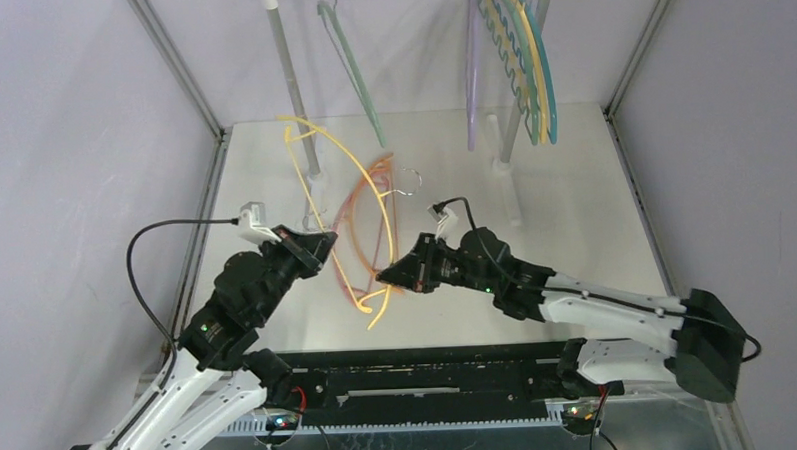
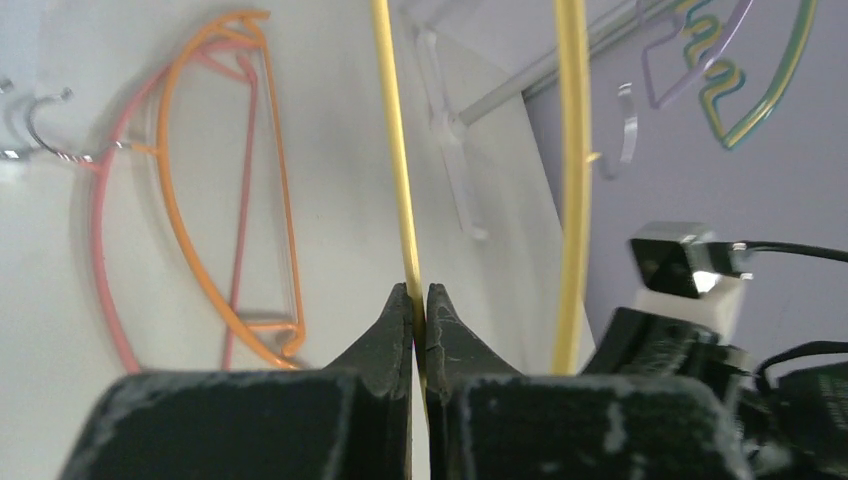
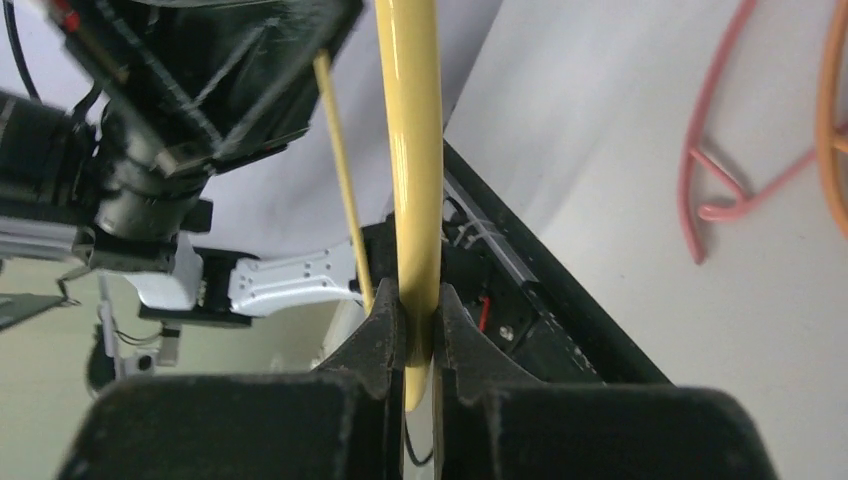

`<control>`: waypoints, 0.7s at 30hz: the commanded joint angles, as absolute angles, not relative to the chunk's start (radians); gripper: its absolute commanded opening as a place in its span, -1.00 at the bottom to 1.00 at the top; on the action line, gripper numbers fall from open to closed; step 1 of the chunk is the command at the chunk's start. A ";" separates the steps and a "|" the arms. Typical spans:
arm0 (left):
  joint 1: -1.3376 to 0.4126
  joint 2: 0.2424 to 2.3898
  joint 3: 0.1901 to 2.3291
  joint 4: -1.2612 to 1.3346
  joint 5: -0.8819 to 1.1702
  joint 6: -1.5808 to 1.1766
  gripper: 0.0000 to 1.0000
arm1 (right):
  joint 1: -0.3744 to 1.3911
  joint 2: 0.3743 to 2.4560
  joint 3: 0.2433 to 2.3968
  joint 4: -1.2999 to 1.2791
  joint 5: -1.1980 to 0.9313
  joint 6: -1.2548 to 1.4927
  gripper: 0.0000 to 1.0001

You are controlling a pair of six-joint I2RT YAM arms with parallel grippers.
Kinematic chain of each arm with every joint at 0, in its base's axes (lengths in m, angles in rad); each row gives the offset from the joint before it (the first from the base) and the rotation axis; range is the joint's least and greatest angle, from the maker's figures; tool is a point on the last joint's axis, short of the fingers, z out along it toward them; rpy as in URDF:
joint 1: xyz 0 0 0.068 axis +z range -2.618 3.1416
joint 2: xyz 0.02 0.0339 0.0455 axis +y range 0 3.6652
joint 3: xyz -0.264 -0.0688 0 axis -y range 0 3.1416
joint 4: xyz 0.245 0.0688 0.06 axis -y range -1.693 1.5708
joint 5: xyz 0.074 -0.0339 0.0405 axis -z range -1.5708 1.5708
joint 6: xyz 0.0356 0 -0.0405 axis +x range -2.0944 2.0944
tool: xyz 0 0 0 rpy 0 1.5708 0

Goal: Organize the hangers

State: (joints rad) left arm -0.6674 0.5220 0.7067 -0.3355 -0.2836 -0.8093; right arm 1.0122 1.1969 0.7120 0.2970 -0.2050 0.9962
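Both grippers hold a yellow hanger (image 1: 373,189) tilted above the table. My left gripper (image 1: 320,250) (image 2: 420,300) is shut on its thin straight bar (image 2: 400,150). My right gripper (image 1: 388,275) (image 3: 418,300) is shut on its thick curved arm (image 3: 415,150), near that arm's end. An orange hanger (image 2: 190,250) and a pink hanger (image 2: 97,250) lie overlapped on the table behind it, metal hooks together. On the rail hang a green hanger (image 1: 354,71), a lilac hanger (image 1: 471,72) and a bunch of yellow, green and teal ones (image 1: 527,65).
The white-and-metal rail frame (image 1: 287,59) stands at the back of the table, its feet (image 1: 508,176) on the white surface. Grey walls and metal posts enclose the table on both sides. A black rail (image 1: 430,379) runs along the near edge between the arm bases.
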 commanded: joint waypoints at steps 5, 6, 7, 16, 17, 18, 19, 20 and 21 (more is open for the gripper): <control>-0.658 0.595 0.636 -0.373 -0.359 -0.731 -1.00 | 1.064 0.957 0.839 -0.005 -0.146 0.825 -0.97; -0.657 0.609 0.633 -0.361 -0.352 -0.729 -1.00 | 1.066 0.956 0.855 -0.018 -0.151 0.812 -0.97; -0.657 0.621 0.628 -0.347 -0.346 -0.730 -1.00 | 1.069 0.959 0.880 -0.020 -0.165 0.801 -0.98; -0.658 0.808 0.637 -0.223 -0.297 -0.689 -1.00 | 1.101 1.059 1.066 -0.030 -0.311 0.719 -0.98; -0.658 0.835 0.648 -0.220 -0.288 -0.683 -1.00 | 1.105 1.070 1.087 -0.047 -0.308 0.708 -0.99; -0.658 0.859 0.662 -0.222 -0.281 -0.681 -0.99 | 1.113 1.079 1.109 -0.075 -0.299 0.694 -1.00; -0.658 0.876 0.673 -0.221 -0.275 -0.679 -0.96 | 1.123 1.086 1.130 -0.108 -0.269 0.674 -1.00; -0.657 0.896 0.703 -0.234 -0.266 -0.676 -0.36 | 1.145 1.085 1.169 -0.228 -0.155 0.637 -1.00; -0.658 0.894 0.715 -0.241 -0.262 -0.676 -0.14 | 1.149 1.079 1.178 -0.263 -0.113 0.630 -1.00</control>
